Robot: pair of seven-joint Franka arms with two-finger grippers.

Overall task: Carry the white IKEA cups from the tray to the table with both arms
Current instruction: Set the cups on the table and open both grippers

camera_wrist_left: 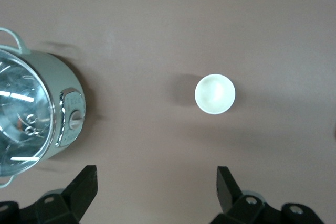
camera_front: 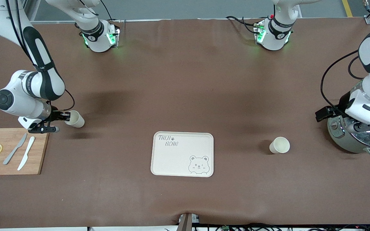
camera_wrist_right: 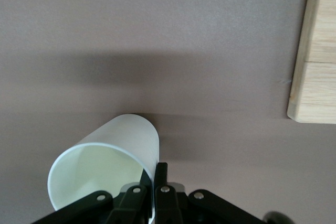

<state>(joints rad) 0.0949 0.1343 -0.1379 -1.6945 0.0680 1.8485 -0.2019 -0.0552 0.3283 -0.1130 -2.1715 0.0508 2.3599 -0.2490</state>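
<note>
Risk first: the tray (camera_front: 182, 154), smooth cream plastic with rounded corners, lies bare. Toward the left arm's end from it, one matte tapered cup (camera_front: 279, 145) stands safe below the wide-open left gripper (camera_wrist_left: 156, 182). Toward the right arm's end, the right gripper (camera_front: 63, 116) pinches a tilted cup (camera_front: 74, 118) by its thin rim; released so, it may topple.

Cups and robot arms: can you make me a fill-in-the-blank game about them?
1. The right end effector is shut on a ____ cup.
2. The tray has ____ cups on it.
3. The other cup stands on the ____.
4. The left end effector is ____, over the rice cooker.

Missing words: white; no; table; open
</note>
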